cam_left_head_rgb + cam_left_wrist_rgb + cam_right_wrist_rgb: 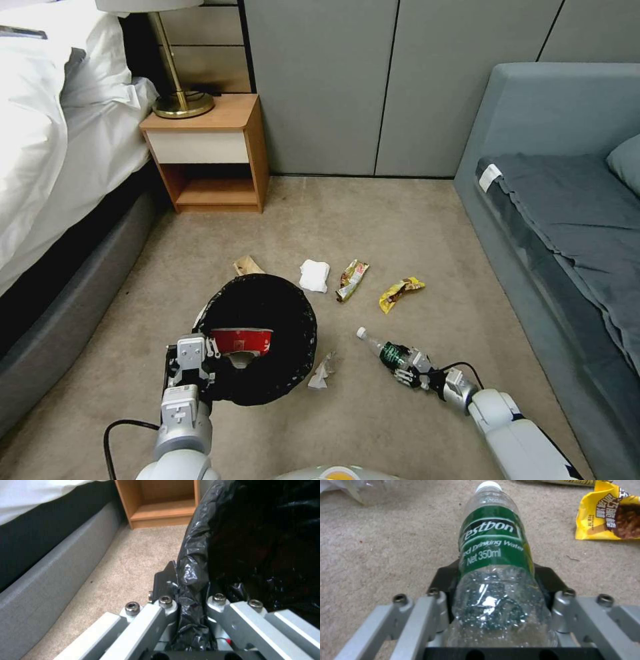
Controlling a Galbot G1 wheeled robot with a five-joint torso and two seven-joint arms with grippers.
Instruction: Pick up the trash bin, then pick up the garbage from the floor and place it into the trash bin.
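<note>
The trash bin [263, 337], white with a black liner, is tilted toward me, and my left gripper [199, 363] is shut on its left rim. In the left wrist view that gripper [191, 597] pinches the folded liner [253, 542]. A red-and-white carton [243, 341] lies inside the bin. My right gripper [408, 371] is closing on a clear bottle [385, 349] with a green label, low over the carpet. The right wrist view has the bottle [491, 542] between the black pads [444, 580]. On the floor lie a white tissue [315, 275], two snack wrappers [351, 279] [400, 292], a brown paper scrap [248, 266] and a clear plastic scrap [323, 372].
A bed [53, 133] runs along the left, with a wooden nightstand [210, 153] and a brass lamp [180, 100] at the back. A grey sofa [553, 220] lines the right side. Beige carpet [400, 227] lies open between them.
</note>
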